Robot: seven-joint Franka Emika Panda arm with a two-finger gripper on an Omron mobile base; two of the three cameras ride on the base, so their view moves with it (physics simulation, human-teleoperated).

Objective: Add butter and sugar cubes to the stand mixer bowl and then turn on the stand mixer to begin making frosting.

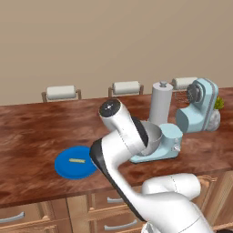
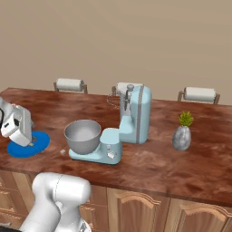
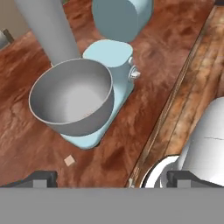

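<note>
Left base view: you see the thin pale-yellow butter stick [image 1: 77,160] lying on the flat round blue plate [image 1: 63,169], left of the light-blue stand mixer [image 1: 196,109]. The tall grey cylinder with a knob on top [image 1: 161,105] stands behind the mixer's base. The white arm hides most of the bowl.

Right base view: your gripper [image 2: 28,144] hangs over the blue plate at the left edge; you cannot tell its finger spread here. The round shiny grey metal bowl [image 2: 82,136] sits on the mixer base, head tilted back. A tiny white sugar cube [image 2: 62,151] lies on the brown wooden counter [image 2: 154,163], between plate and mixer. A small green plant in a grey vase [image 2: 182,132] stands to the right.

Hand view: your two dark fingertips sit wide apart, holding nothing. The bowl is empty; the cube lies on the wood just beside the mixer base.
</note>
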